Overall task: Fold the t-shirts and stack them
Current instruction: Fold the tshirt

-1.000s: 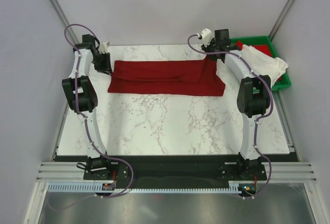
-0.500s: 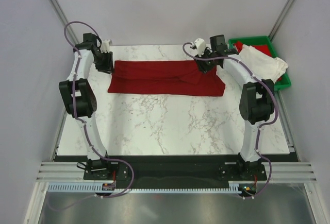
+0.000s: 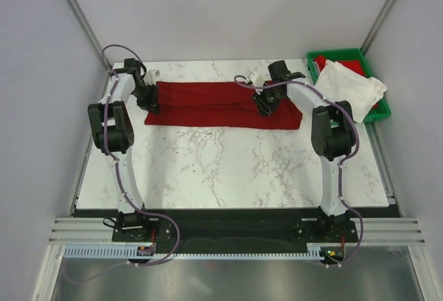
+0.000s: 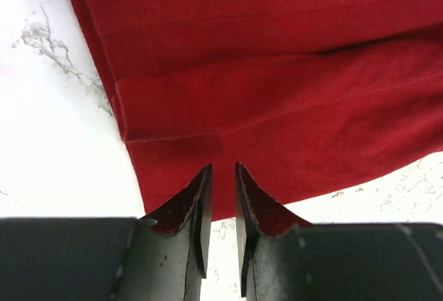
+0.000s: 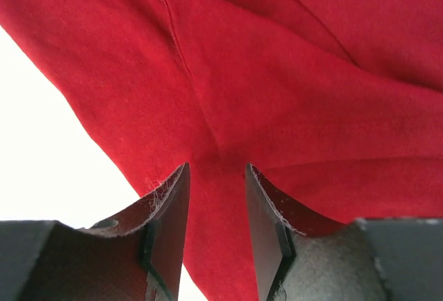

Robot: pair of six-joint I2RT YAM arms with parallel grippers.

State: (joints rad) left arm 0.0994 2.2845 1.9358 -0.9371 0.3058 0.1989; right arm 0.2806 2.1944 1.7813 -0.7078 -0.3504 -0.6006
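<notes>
A white marble-veined table (image 3: 228,169) stands between plain grey walls (image 3: 208,10).

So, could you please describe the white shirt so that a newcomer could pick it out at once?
Start at the marble table and go to its far right corner, where a green bin sits. The white shirt is heaped in that bin, whereas the dark red shirt lies spread flat on the table itself.

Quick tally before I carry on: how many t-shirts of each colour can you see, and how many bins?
Dark red t-shirt: 1, spread on the table
Off-white t-shirt: 1, draped over the bin
Green bin: 1
Total: 3
A red patch shows in the bin under the off-white one; I cannot tell what it is, so it is not counted.
</notes>
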